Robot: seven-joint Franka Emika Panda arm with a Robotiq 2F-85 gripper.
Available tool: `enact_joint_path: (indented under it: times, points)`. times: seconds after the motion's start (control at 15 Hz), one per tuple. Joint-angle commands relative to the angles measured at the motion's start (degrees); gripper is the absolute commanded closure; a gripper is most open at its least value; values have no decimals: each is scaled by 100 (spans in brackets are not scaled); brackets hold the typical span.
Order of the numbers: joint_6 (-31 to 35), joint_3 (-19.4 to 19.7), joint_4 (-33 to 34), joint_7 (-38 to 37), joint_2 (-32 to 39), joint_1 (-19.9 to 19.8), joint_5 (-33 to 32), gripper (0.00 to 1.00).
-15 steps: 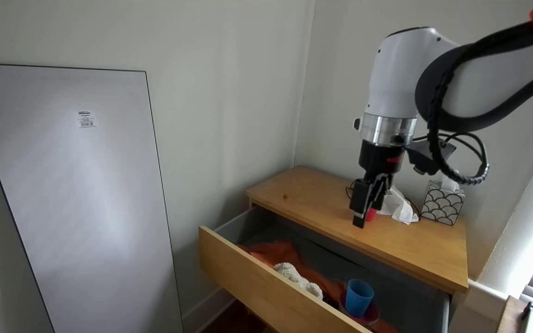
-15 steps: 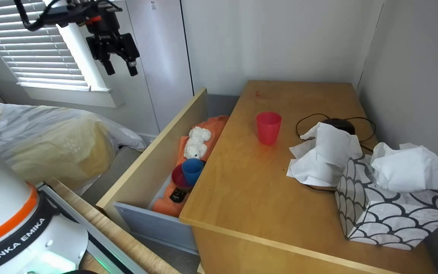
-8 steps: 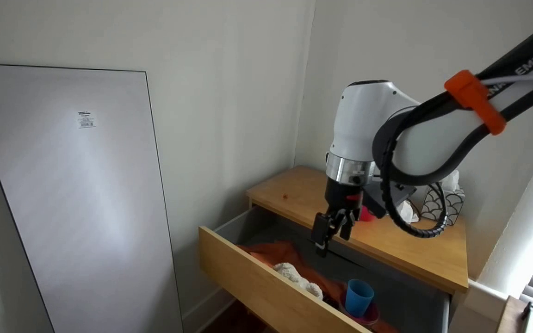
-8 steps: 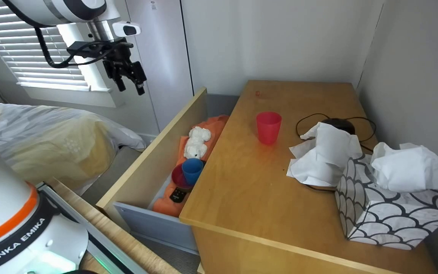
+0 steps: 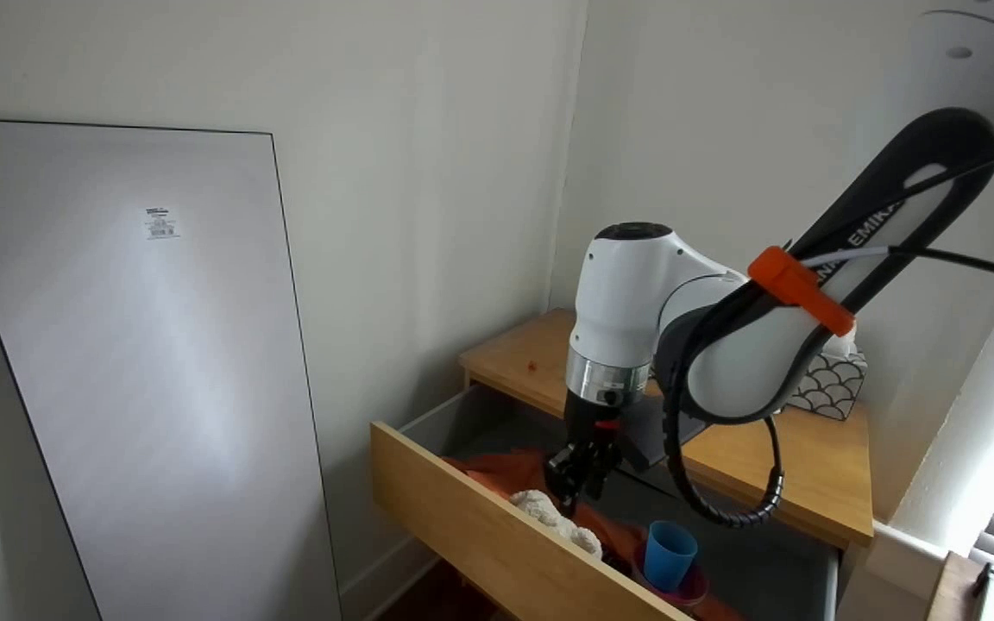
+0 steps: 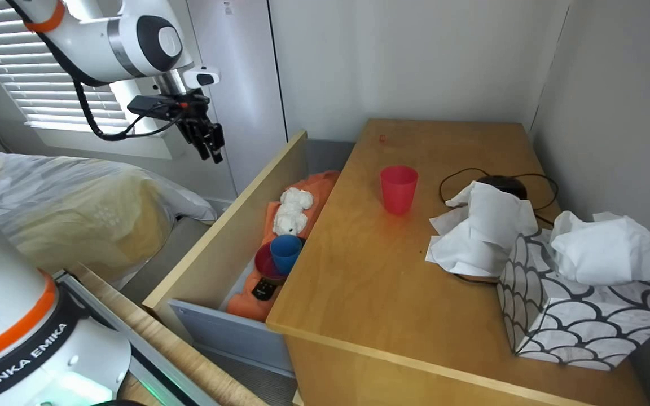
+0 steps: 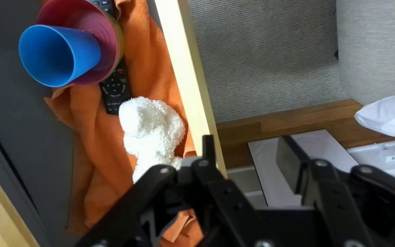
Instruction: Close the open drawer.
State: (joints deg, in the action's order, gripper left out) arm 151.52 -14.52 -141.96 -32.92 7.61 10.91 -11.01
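Note:
The drawer [image 5: 497, 526] is the light-wood top drawer of the dresser [image 6: 392, 270] and stands pulled far out. Its plain front also shows in an exterior view [image 6: 229, 220], and its top edge shows in the wrist view [image 7: 192, 82]. My gripper [image 5: 579, 502] points down, above the level of the drawer front. It also shows in an exterior view [image 6: 212, 158], apart from the front. In the wrist view the gripper [image 7: 247, 149] is open and empty. One finger overlaps the front's top edge there; the other lies on the outer side.
Inside the drawer are an orange cloth [image 7: 108, 144], a white plush toy [image 7: 153, 130], a remote [image 7: 115, 91] and a blue cup [image 7: 57, 55] in a reddish bowl [image 7: 105, 65]. A red cup [image 6: 398, 189] and tissue box [image 6: 590, 321] stand on the dresser. A bed [image 6: 77, 214] is nearby.
My gripper has come down and moved toward the drawer front. Its fingers look closer together in an exterior view than before. The drawer and its contents have not moved.

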Motion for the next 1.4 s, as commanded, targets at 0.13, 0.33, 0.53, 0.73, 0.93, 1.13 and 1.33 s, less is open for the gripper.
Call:
enact_joint_path:
  times: [0.13,0.33,0.53,0.73,0.93,1.13,1.33]
  points:
    - [281,489,175,-328,428,436,-173,95]
    - [300,581,238,-318,529,500,-160,93]
    - [299,582,243,-319,502,497,-164,95]
    - [299,581,243,-319,502,500,-164,99]
    - [484,622,335,-144,921,519,-187,100]
    - [687,722,365,-80,1307,614,-163,100]
    - [1078,940,428,-127,1691,840,-172,100]
